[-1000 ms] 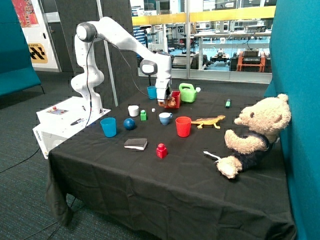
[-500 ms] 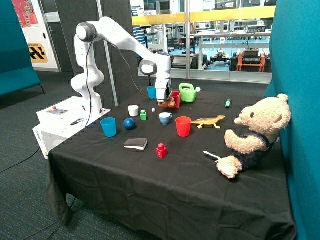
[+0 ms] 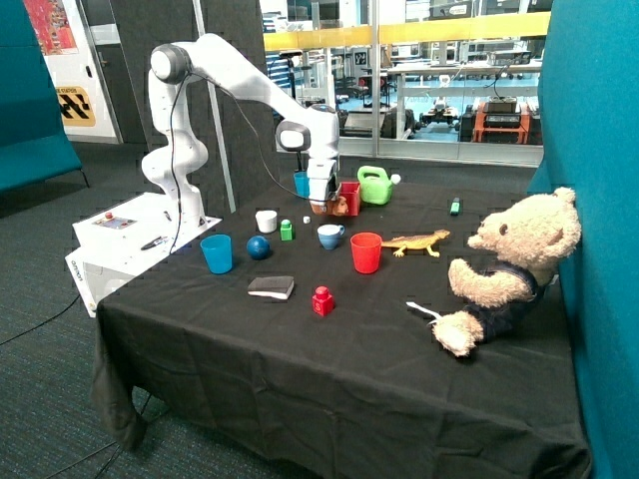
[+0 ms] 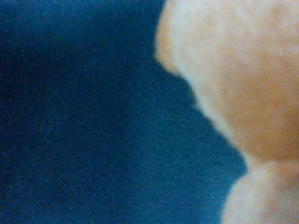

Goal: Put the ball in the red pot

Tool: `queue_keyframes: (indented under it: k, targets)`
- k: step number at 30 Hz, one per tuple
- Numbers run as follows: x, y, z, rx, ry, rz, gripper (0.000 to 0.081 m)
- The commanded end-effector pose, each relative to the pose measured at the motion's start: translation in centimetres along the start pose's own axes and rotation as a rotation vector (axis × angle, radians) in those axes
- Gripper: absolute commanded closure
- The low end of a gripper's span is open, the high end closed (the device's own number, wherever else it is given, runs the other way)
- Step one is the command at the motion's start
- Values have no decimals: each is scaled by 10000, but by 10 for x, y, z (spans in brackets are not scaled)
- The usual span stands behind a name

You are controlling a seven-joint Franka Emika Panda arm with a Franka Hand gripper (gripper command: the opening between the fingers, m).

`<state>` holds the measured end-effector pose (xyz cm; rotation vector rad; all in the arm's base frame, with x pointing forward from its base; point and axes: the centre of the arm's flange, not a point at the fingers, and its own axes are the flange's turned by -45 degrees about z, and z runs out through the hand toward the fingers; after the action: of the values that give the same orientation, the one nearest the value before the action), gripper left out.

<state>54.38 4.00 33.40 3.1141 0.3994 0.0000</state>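
The ball (image 3: 259, 247) is a dark blue sphere resting on the black cloth between a blue cup and a green block, well apart from the arm. The red pot (image 3: 349, 197), a small square box, stands at the back of the table beside a green watering can. My gripper (image 3: 320, 206) hangs low over the cloth just beside the red pot, close to a small orange-brown furry thing (image 3: 341, 207). The wrist view shows only dark cloth and that furry thing (image 4: 243, 70) very near. The gripper is opening, not gripping anything.
On the cloth stand a blue cup (image 3: 217, 253), white cup (image 3: 267, 221), green block (image 3: 287, 231), blue-and-white cup (image 3: 329, 237), round red cup (image 3: 365, 252), toy lizard (image 3: 417, 241), watering can (image 3: 376, 185), dark sponge (image 3: 272, 287), red block (image 3: 322, 300) and teddy bear (image 3: 509, 264).
My gripper has shifted a little away from the red pot toward the white cup's side, so more of the pot shows. The ball has not moved.
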Motion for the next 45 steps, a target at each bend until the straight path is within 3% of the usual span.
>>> queue_keyframes:
  k: [1, 27, 35, 45]
  targets:
    - [1, 0, 8, 20, 3, -87, 22]
    - [-1, 3, 8, 20, 3, -196, 0]
    - [-1, 5, -3, 20, 3, -323, 0]
    - [-17, 9, -34, 20, 4, -969, 0]
